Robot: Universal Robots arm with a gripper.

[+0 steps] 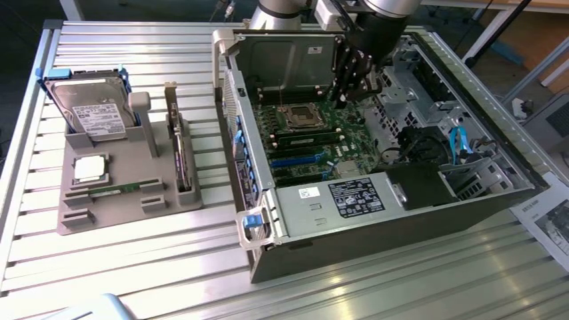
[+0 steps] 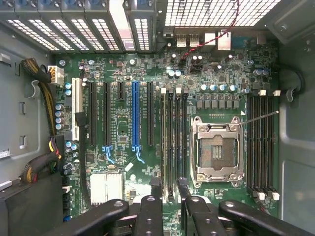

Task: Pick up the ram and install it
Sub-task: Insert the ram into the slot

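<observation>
A ram (image 1: 116,191), a thin green strip, stands on its long edge in the grey holder (image 1: 98,220) at the exterior view's left. A second green ram strip (image 1: 307,138) appears seated in a motherboard slot beside the empty processor socket (image 1: 298,115). My gripper (image 1: 351,93) hangs inside the open computer case (image 1: 356,227), above the motherboard and far from the holder. In the wrist view my gripper (image 2: 169,186) is open, its dark fingertips (image 2: 155,187) straddling the long memory slots (image 2: 171,142) next to the socket (image 2: 215,150), with nothing between them.
The holder also carries a hard drive (image 1: 89,110), a square silver processor (image 1: 90,169) and an upright dark expansion card (image 1: 181,160). Case walls, a drive cage (image 1: 284,63), cables (image 1: 458,143) and the power supply (image 1: 356,197) ring the motherboard. Ribbed metal tabletop (image 1: 133,267) surrounds everything.
</observation>
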